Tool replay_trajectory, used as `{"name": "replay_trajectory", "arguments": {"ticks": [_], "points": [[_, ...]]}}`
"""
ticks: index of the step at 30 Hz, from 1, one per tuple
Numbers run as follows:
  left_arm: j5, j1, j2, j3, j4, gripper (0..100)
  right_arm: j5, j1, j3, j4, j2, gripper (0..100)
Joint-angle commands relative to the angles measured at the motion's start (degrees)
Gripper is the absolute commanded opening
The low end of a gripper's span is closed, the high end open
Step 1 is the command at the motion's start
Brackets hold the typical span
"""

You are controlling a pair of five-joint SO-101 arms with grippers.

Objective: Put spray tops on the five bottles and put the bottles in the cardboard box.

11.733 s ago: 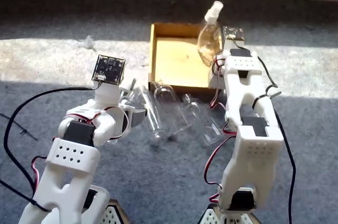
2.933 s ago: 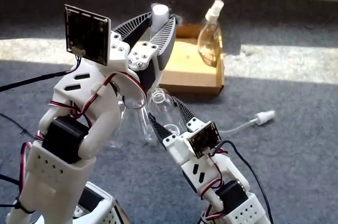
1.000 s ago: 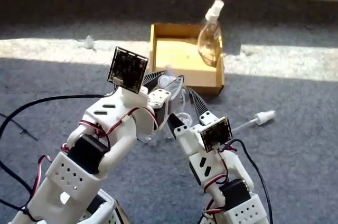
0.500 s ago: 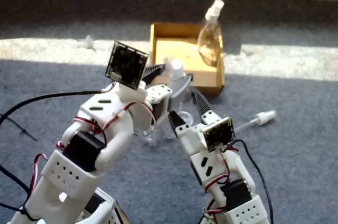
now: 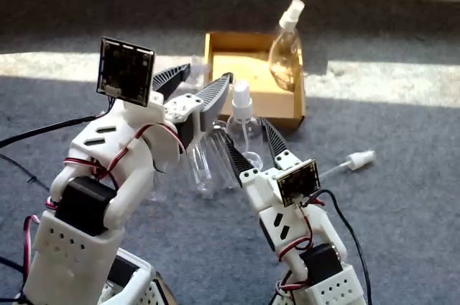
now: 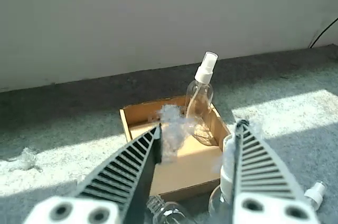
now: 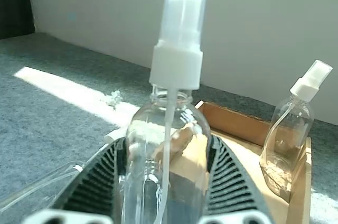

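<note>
the spray top [image 7: 178, 34] now sits on the neck of the upright bottle [image 7: 166, 150], with its dip tube [image 7: 165, 145] hanging down inside the clear body. half a second ago the left end effector [image 5: 195, 83] was closed around that top, setting it onto the neck. now it has let go and lifted up and off to the side, fingers spread wide with nothing between them (a few seconds back it carried this same top high in the air).

the bottle stands between the fingers of the right end effector [image 5: 250, 143], which clamps its lower body and keeps it upright. i cannot tell whether its base rests on the grey carpet [image 5: 402, 233].

for the task, the capping step on this bottle looks done. the collar seems a little perched in the right wrist view, though, so it may not be fully seated. what remains for this bottle is the carry. the cardboard box [image 5: 210, 67] lies just beyond the right end effector, and one capped bottle [image 5: 285, 49] already stands in its far corner, so this would be the second of five.

below the left end effector, bare bottles [image 5: 205, 165] lie on the carpet. a loose spray top [image 5: 359, 159] with its tube lies out past the right end effector's outer side, apart from it.
</note>
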Motion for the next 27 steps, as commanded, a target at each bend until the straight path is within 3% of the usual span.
{"name": "replay_trajectory", "arguments": {"ticks": [1,20,27], "points": [[-0.3,-0.6,-0.4,-2.5,-4.3,21,-0.1,0.7,0.7,-1.1,-0.5,0.4],[-0.4,2.2,8.8,2.4,-6.2,21,-0.1,0.7,0.7,-1.1,-0.5,0.4],[-4.5,3.6,8.8,5.1,-5.4,21,-0.1,0.7,0.7,-1.1,-0.5,0.4]]}}
